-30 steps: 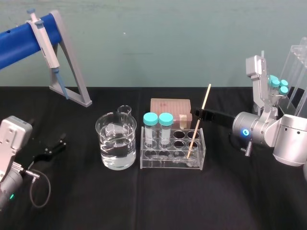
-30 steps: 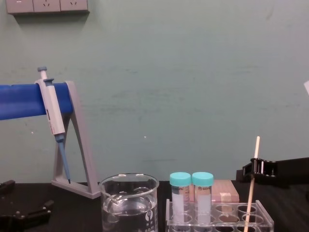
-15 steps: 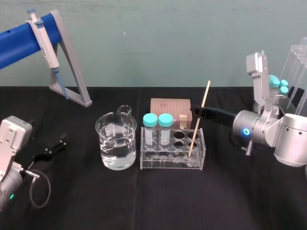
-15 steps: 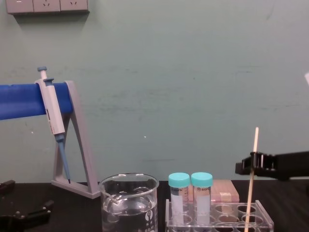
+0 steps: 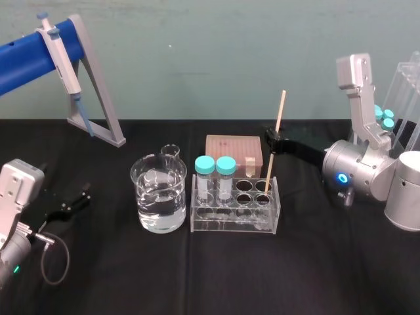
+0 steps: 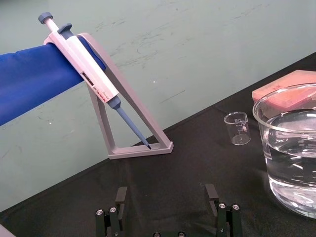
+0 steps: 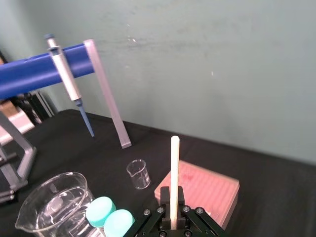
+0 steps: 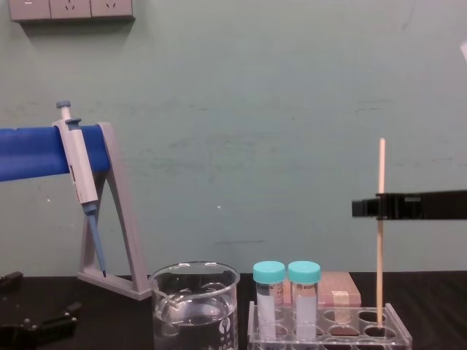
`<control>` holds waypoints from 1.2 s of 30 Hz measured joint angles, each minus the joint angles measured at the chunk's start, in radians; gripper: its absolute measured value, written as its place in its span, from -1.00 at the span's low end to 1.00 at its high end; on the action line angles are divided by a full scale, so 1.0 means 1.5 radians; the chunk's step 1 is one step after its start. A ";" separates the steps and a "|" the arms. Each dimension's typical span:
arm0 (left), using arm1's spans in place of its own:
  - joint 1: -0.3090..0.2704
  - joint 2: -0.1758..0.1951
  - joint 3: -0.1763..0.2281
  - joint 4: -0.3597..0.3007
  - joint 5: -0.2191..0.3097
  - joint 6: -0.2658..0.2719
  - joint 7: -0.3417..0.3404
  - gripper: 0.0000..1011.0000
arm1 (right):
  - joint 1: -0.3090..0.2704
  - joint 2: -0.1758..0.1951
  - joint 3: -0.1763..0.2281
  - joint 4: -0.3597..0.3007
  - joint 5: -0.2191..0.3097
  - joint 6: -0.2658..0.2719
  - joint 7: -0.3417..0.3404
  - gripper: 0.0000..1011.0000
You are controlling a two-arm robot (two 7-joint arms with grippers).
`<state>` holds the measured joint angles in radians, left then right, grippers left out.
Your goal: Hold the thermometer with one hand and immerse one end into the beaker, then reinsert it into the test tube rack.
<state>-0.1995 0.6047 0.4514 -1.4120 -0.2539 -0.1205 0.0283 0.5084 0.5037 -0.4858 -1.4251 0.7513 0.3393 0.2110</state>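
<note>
Cream and skewer-thin, the thermometer (image 5: pixel 279 117) stands almost upright in the right gripper (image 8: pixel 377 207), fingers pinched shut on it just above its middle. Its foot is at the right-end hole of the test tube rack (image 5: pixel 230 223), mid-desk; whether it is clear of the hole I cannot tell. The sound play is straight up until the tip tops the teal-capped tubes (image 5: pixel 215 172), then level across to the beaker (image 5: pixel 159 197) just beside the rack's left end. Left gripper (image 6: pixel 166 200) idles wide open near the desk's left edge.

Soft, even light, green wall (image 5: pixel 216 59) plainly lit, black table (image 5: pixel 315 262) swallowing shadows, small glints on the beaker (image 5: pixel 159 205) rim and water, faint glare off the test tube rack (image 5: pixel 230 224).
</note>
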 joint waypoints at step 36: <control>0.000 0.000 0.000 0.000 0.000 0.000 0.000 0.99 | 0.101 -0.107 -0.034 -0.089 -0.115 -0.044 0.073 -0.91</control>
<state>-0.1996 0.6047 0.4514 -1.4120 -0.2539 -0.1205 0.0283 0.6603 0.3428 -0.5363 -1.5591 0.5788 0.2733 0.3199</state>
